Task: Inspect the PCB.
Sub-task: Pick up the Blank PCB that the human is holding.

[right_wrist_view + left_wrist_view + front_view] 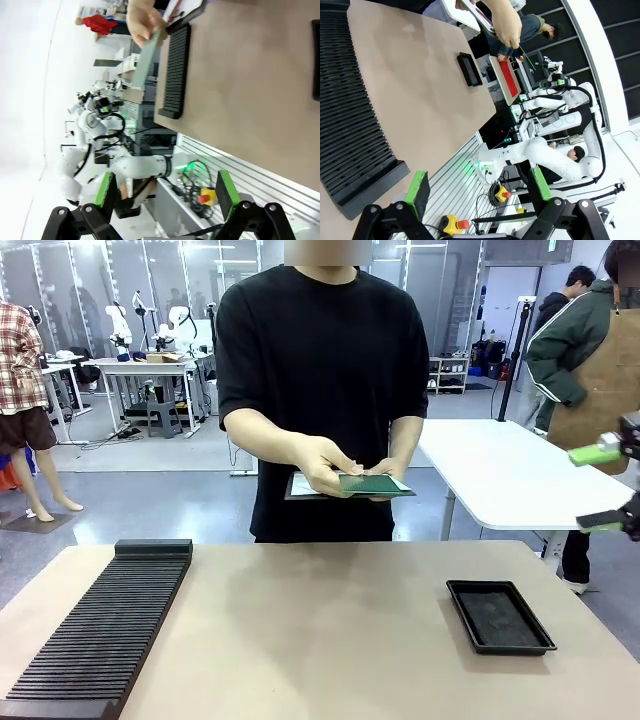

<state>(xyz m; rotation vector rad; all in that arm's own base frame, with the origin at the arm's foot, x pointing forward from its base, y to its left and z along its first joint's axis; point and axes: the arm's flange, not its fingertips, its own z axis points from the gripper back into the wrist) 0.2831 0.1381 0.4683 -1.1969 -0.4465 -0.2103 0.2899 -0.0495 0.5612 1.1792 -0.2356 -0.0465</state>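
Observation:
Across the table, a person in a black shirt holds the green PCB [375,483] flat in both hands at waist height, above a grey clipboard [300,485]. In the right wrist view the PCB [147,57] hangs from the person's hand [142,20], well above the table. My right gripper [605,487] hovers open at the far right, off the table's side, with nothing between its green pads [225,187]. In its own wrist view, my left gripper [479,186] is open and empty, held off the table's near edge.
A long black slotted rack [100,630] lies along the table's left side. A shallow black tray [500,615] sits at the right, also seen in the left wrist view [469,69]. Behind the person stands a white table [510,475] with another person beside it.

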